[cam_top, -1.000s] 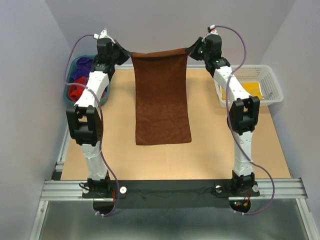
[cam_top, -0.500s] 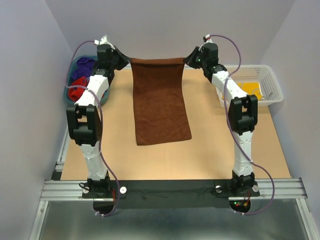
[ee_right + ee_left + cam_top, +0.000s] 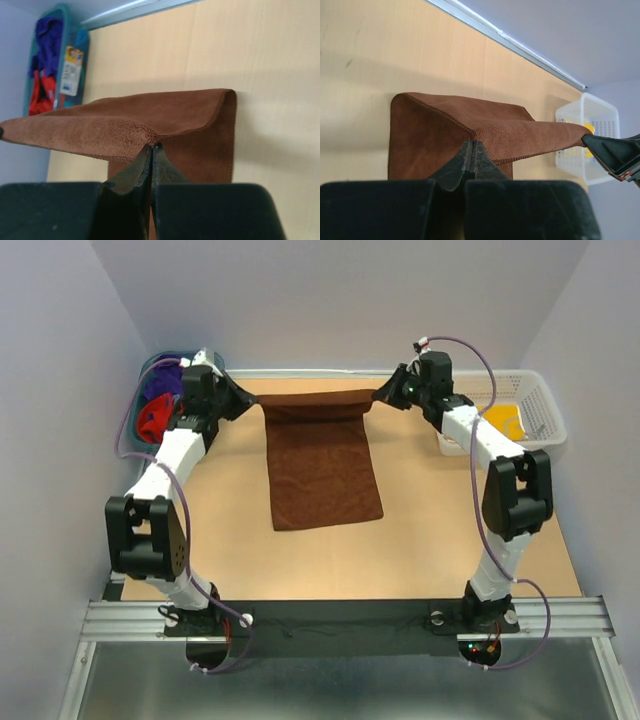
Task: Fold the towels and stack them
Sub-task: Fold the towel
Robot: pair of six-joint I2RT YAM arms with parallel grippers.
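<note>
A plain brown towel lies lengthwise on the table, its far edge lifted and stretched between my two grippers. My left gripper is shut on the far left corner; in the left wrist view the gripper pinches that corner of the towel. My right gripper is shut on the far right corner; in the right wrist view the gripper pinches it, with the towel folding over below. Purple and red towels fill the teal tub. A yellow towel lies in the white basket.
The teal tub stands at the far left corner of the table, the white mesh basket at the far right. The tan table surface runs to a metal rail at the back and a black strip at the near edge.
Both grippers have come down and toward the near side with the towel's far edge. The hanging part has shortened and the lifted edge is still held well above the table.
</note>
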